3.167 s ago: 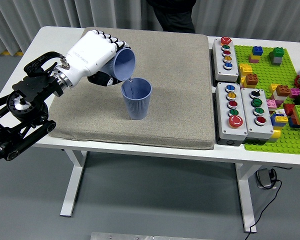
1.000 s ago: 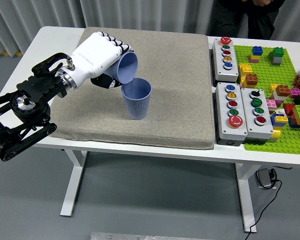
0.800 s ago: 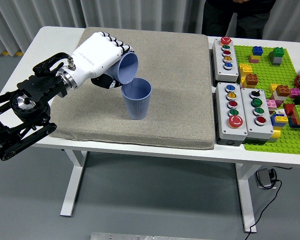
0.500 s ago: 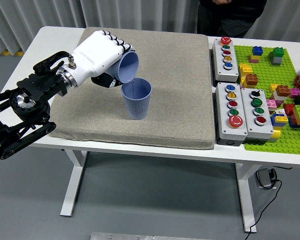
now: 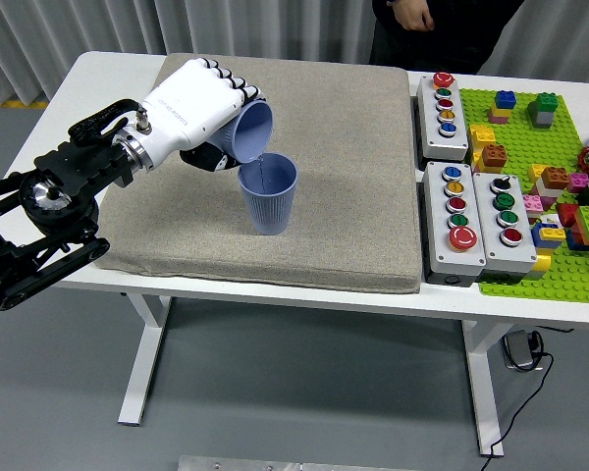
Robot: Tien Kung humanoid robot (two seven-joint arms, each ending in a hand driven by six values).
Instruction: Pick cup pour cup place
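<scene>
A grey mat (image 5: 344, 196) is laid over the middle of the white surface (image 5: 98, 88). To its right, three grey button boxes are set: one (image 5: 444, 116) at the far side and two side by side nearer, (image 5: 455, 218) and (image 5: 508, 222), each with a row of coloured buttons. Further right, a green baseplate (image 5: 530, 275) is covered with scattered coloured bricks (image 5: 496, 157). At the far side, a person in dark clothing (image 5: 442, 34) is seen, one hand (image 5: 412, 14) hanging down. A cable (image 5: 525, 392) is trailed across the floor.
</scene>
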